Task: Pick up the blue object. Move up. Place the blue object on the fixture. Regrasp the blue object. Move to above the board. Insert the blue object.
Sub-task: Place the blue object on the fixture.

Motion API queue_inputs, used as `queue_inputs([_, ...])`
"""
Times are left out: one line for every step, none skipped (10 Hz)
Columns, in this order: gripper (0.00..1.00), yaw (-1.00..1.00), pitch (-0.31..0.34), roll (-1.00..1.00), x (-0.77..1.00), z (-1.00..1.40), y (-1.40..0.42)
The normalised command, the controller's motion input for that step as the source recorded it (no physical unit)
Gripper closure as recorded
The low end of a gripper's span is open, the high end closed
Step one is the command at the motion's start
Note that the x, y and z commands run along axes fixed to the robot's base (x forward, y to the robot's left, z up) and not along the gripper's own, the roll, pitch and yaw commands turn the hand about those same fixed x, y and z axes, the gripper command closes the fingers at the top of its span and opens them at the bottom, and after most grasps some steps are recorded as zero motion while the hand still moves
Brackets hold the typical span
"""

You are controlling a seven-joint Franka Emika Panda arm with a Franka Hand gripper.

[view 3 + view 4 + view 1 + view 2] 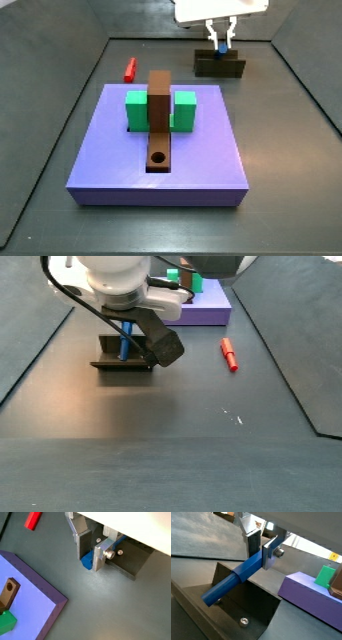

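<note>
The blue object (pixel 230 583) is a thin blue rod that slants down into the notch of the dark fixture (pixel 246 609). My gripper (pixel 261 556) is shut on its upper end, one silver finger on each side. In a wrist view only the rod's blue end (pixel 86 562) shows between the fingers of the gripper (pixel 89 558). In both side views the gripper (pixel 219 40) (pixel 127 324) hangs right over the fixture (pixel 221 66) (pixel 120 364), with the blue object (pixel 219 46) (pixel 124 343) reaching down into it. The board (pixel 159 122) is a brown plank with a round hole, away from the gripper.
The board runs through a green block (pixel 182 110) on a purple base (pixel 201 165). A red peg (pixel 131 69) (pixel 229 353) lies loose on the dark floor beside the base. Dark walls edge the floor on both sides.
</note>
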Motion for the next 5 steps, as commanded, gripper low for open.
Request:
queue_inputs([1.0, 0.0, 0.0, 0.04, 0.0, -0.09, 0.07])
queue_inputs([1.0, 0.0, 0.0, 0.05, 0.0, -0.13, 0.09])
queue_inputs([1.0, 0.0, 0.0, 0.03, 0.0, -0.05, 0.01])
queue_inputs([1.0, 0.0, -0.043, 0.0, 0.0, 0.0, 0.0])
queue_inputs([1.0, 0.0, -0.006, 0.0, 0.0, 0.0, 0.0])
